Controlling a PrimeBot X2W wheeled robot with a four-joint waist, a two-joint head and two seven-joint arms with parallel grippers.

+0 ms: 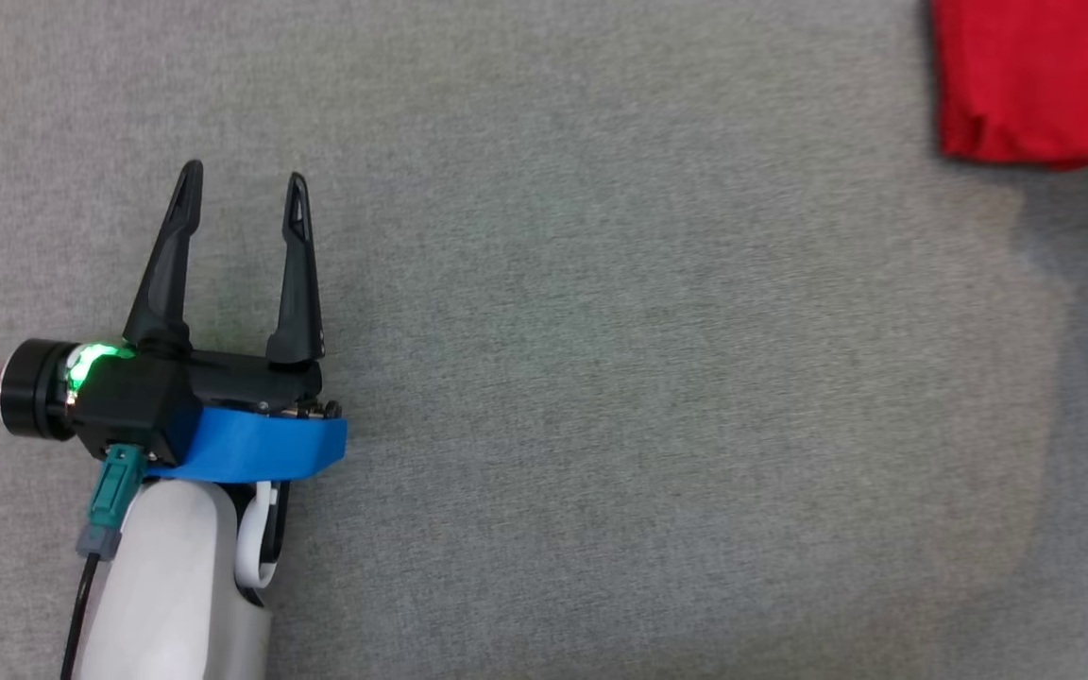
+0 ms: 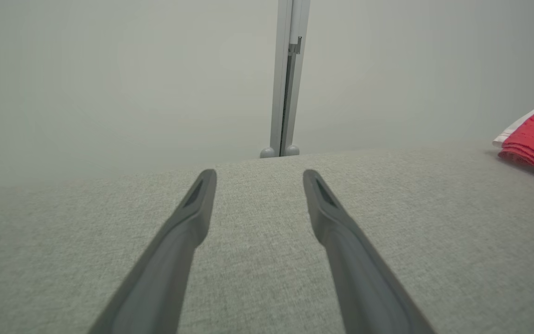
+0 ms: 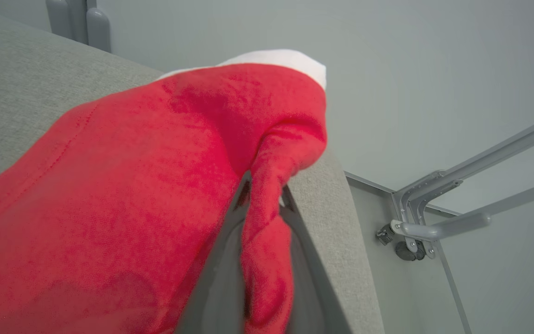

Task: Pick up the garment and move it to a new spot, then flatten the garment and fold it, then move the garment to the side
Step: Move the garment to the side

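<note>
right pincer point(image 3: 263, 195) clamps the red garment point(image 3: 132, 185) by a fold
looks soft, floppy, best grabbed at edges; left pincer point(image 1: 244, 194) wide, empty

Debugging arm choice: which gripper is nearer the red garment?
Right. The right gripper is shut on the garment; the left gripper is open over the table, far to its left.

The left end effector point(image 1: 244, 175) sits at the lower left over the grey woven desk point(image 1: 601, 378), its 2 dark fingers point(image 1: 166, 264) pointing up the frame and spread apart, with bare fabric between them. A blue band point(image 1: 251, 449) wraps its base, a green light point(image 1: 91, 359) glows on the black housing, and a pale forearm point(image 1: 166, 586) runs to the bottom edge. The red garment point(image 1: 1040, 76) lies in the upper right corner (cut off by the top and right edges), well apart from the end effector.
</note>
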